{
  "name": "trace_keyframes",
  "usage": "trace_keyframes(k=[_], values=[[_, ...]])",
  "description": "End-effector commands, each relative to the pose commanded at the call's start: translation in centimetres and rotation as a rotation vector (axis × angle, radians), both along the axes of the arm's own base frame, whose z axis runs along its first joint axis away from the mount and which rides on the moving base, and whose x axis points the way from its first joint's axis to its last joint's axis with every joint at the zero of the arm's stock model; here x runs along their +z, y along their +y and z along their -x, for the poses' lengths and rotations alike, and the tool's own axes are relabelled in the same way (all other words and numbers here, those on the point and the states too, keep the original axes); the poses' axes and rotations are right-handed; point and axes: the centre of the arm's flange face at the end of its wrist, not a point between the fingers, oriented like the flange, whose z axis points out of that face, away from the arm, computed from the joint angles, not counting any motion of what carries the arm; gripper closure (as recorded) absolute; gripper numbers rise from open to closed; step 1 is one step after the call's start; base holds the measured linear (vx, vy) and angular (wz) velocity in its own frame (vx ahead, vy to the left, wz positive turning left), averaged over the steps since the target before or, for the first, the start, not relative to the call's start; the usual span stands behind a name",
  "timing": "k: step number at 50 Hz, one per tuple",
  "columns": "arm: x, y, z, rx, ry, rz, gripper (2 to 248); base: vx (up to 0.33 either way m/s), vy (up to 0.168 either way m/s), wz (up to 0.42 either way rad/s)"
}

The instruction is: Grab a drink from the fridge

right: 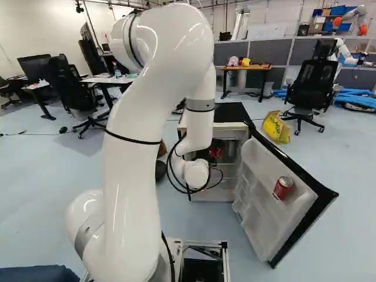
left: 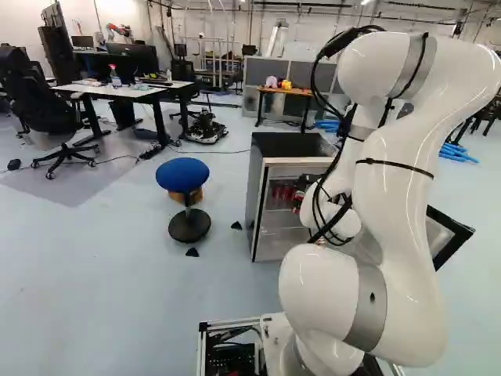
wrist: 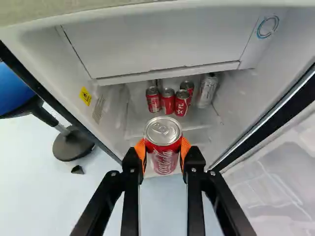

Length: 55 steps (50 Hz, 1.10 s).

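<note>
A red can [wrist: 164, 160] is found clamped on both sides by the end effector [wrist: 163, 149], its long axis roughly upright, at the mouth of the fridge [wrist: 54, 54]. Withdrawal straight outward from the fridge is judged necessary.

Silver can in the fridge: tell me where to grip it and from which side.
Take the silver can by the middle of its round body, coming in through the open front of the fridge: it appears upright, with that side exposed. The red can close beside it likely leaves little room there. The fingers hold another can, so free them first.
</note>
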Motion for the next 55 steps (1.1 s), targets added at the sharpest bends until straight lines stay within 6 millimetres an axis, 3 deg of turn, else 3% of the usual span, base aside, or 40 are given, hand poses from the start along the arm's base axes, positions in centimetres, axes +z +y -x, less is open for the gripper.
trace_keyframes(k=[55], values=[[5.5, 0.9, 1.9, -0.004, -0.029, 0.053, 158, 0.000, 0.000, 0.000]])
